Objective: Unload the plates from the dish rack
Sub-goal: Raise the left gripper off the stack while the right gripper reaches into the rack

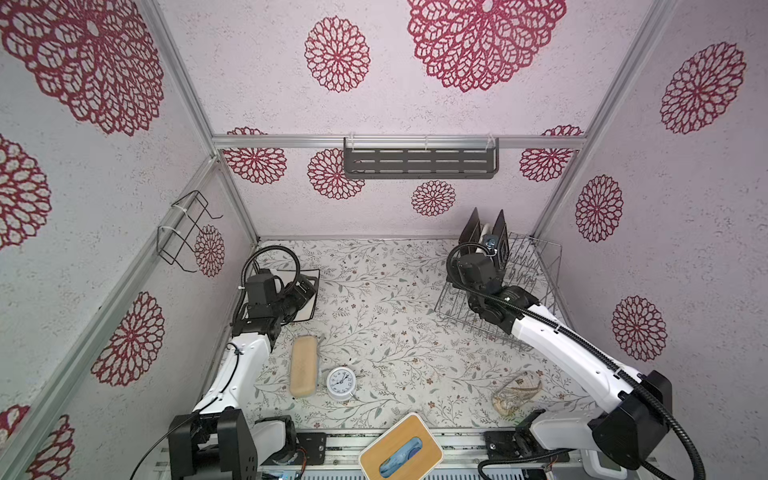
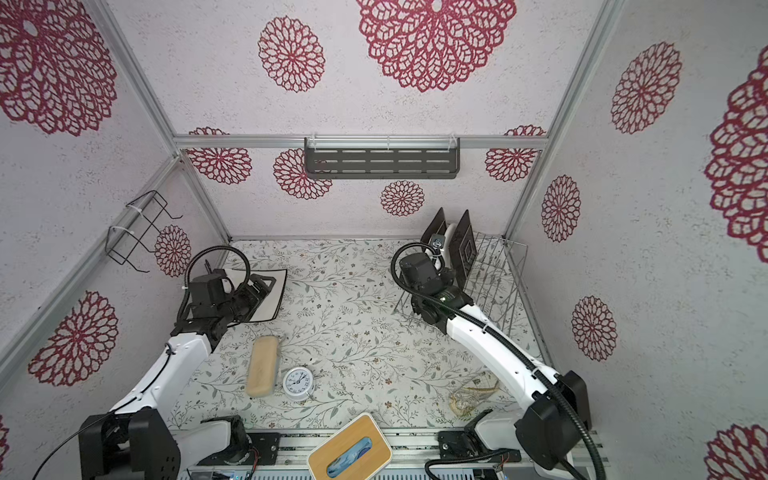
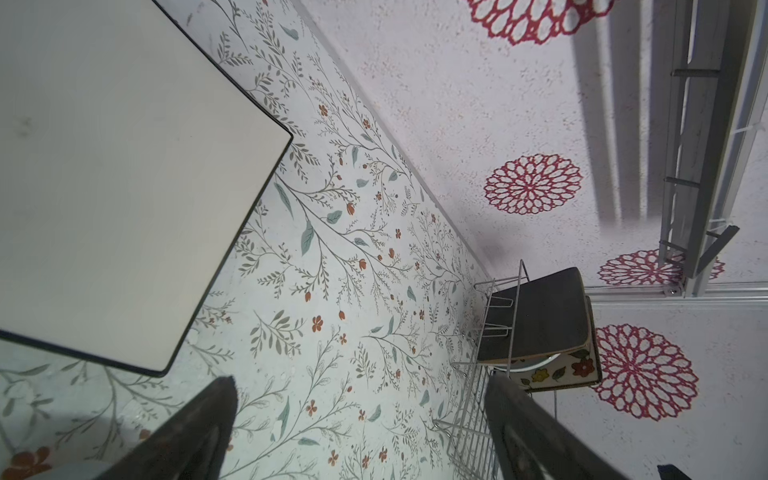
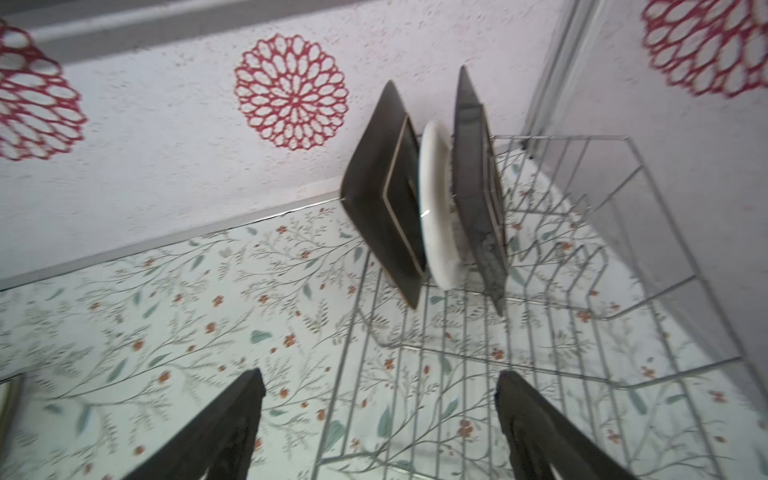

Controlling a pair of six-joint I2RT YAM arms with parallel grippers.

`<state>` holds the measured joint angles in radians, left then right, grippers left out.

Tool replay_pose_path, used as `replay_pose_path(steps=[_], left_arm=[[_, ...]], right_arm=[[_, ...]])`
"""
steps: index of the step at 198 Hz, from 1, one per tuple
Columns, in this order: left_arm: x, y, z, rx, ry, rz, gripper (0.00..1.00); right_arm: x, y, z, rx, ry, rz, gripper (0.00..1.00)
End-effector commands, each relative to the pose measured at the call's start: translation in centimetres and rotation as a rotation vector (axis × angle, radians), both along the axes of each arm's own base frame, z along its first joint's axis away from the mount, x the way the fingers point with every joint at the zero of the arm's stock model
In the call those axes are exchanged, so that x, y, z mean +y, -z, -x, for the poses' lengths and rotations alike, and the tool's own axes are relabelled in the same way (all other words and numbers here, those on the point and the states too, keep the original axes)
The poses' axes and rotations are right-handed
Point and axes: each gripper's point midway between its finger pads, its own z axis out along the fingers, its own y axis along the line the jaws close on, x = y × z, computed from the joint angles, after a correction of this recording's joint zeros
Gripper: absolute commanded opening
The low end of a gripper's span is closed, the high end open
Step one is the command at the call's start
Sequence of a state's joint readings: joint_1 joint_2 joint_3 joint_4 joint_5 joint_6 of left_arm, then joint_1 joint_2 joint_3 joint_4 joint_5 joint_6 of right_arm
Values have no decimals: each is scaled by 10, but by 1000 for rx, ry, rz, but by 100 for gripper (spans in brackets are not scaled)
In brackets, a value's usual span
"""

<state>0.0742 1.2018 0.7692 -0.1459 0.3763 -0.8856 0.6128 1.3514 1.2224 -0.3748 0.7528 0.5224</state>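
– Table [image 1: 374, 316] layout, biggest things first: where does the dish rack [image 1: 536, 270] sit?
– At about 2 o'clock on the flowered table in both top views, close to the corner of the walls.
– And the arms?
– The left arm [image 1: 249, 361] reaches to 10 o'clock. The right arm [image 1: 573, 353] reaches to the rack's 9 o'clock edge.
– Plates?
– One white squarish plate [image 3: 124, 166] lies flat on the table at 10 o'clock, partly under the left arm. A dark plate [image 4: 374, 199] and a second dark plate [image 4: 473, 187] stand on edge among the prongs at the rack's 11 o'clock end. A round white plate [image 4: 434, 199] stands between them.
– Jaws?
– The left jaws are spread wide with nothing between them, above bare table just beside a corner of the white squarish plate. The right jaws are spread too and empty, over the rack's wires. They point at the three standing plates without touching them. The right wrist view is a little blurred.
– Small things?
– A wood-topped tissue box [image 1: 401, 446] at 6 o'clock on the near edge, a beige case [image 1: 303, 365] at 8 o'clock, and a small white alarm clock [image 1: 340, 382] just beside it at 7 o'clock.
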Motion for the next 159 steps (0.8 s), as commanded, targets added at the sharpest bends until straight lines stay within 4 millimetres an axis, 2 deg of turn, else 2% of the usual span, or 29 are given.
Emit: replay_pose_path(steps=[1, 38, 71, 159], left_arm=[[-8, -7, -9, -35, 17, 10, 97], [-12, -2, -15, -21, 18, 4, 97], [-15, 3, -19, -9, 33, 14, 97], [-20, -12, -34, -44, 42, 32, 97]], right_arm=[[-36, -8, 0, 20, 153, 211, 90], [-52, -4, -13, 50, 241, 311, 90], [-61, 2, -29, 60, 285, 335, 88], [-77, 27, -76, 105, 323, 398, 77]])
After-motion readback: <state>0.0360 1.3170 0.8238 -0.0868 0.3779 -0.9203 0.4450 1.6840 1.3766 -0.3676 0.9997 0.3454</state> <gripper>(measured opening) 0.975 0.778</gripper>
